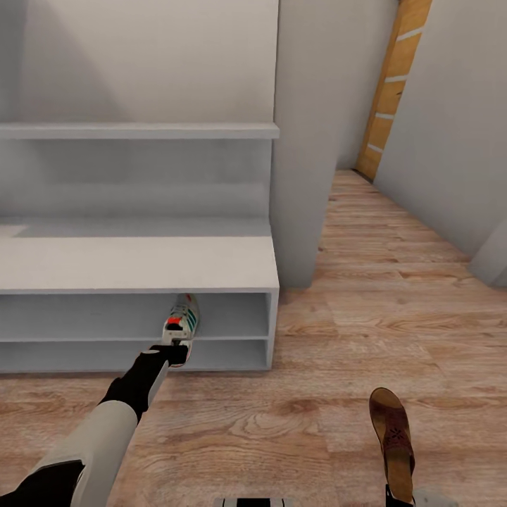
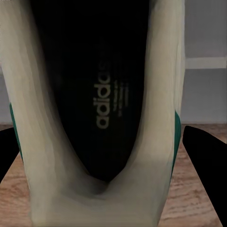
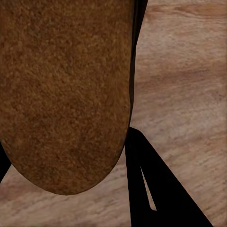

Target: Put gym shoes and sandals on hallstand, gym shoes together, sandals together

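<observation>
White left arm (image 1: 91, 443), black claw (image 1: 172, 352)

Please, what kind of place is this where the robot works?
Most likely a home corridor or entryway: a low white shoe rack with a wall shelf above, a wood-plank floor running on between plain walls, and a gym shoe and sandal.

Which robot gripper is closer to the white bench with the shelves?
Left. The left gripper reaches the white bench's upper shelf opening, at a cream-white sneaker. The right gripper stays back over the wood floor, by a brown sandal.
</observation>
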Robot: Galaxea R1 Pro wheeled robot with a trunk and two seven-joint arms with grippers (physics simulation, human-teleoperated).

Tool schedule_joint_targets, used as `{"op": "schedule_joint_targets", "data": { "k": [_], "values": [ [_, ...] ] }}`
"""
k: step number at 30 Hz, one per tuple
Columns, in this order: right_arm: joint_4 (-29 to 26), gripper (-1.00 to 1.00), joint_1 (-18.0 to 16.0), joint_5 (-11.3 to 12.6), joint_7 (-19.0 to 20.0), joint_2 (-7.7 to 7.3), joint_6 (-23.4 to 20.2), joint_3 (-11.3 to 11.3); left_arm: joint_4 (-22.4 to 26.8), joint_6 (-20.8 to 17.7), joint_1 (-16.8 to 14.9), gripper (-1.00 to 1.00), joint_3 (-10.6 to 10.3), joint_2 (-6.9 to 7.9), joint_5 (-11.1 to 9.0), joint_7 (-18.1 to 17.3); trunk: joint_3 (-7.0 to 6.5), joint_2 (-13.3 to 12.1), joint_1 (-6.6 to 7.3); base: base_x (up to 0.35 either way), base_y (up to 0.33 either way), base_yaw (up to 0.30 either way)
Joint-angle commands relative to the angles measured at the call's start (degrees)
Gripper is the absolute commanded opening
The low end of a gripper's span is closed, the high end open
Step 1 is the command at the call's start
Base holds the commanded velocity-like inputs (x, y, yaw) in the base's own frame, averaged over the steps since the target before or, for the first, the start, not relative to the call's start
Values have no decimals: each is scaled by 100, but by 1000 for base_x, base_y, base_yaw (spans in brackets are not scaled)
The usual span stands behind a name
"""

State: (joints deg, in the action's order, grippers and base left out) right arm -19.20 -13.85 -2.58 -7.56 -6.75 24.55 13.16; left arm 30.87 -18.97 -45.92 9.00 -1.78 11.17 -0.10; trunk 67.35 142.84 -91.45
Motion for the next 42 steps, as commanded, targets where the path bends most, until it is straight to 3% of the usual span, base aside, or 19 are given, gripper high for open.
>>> {"op": "schedule_joint_targets", "data": {
  "k": [1, 12, 42],
  "values": [
    [5, -100, -3, -6, -18, 2, 15, 12, -134, -22, 3, -100, 49, -7, 114, -11, 5, 0, -1, 7, 0, 0],
    [4, -100, -3, -6, -18, -1, 15, 12, -134, -21, 0, -100, 49, -7, 114, -4, 6, 0, -1, 205, -93, 0],
    [4, -100, -3, -6, -18, 5, 15, 12, -134, -19, 0, -100, 49, -13, 114, -2, 6, 0, -1, 58, -5, 0]
  ]
}}
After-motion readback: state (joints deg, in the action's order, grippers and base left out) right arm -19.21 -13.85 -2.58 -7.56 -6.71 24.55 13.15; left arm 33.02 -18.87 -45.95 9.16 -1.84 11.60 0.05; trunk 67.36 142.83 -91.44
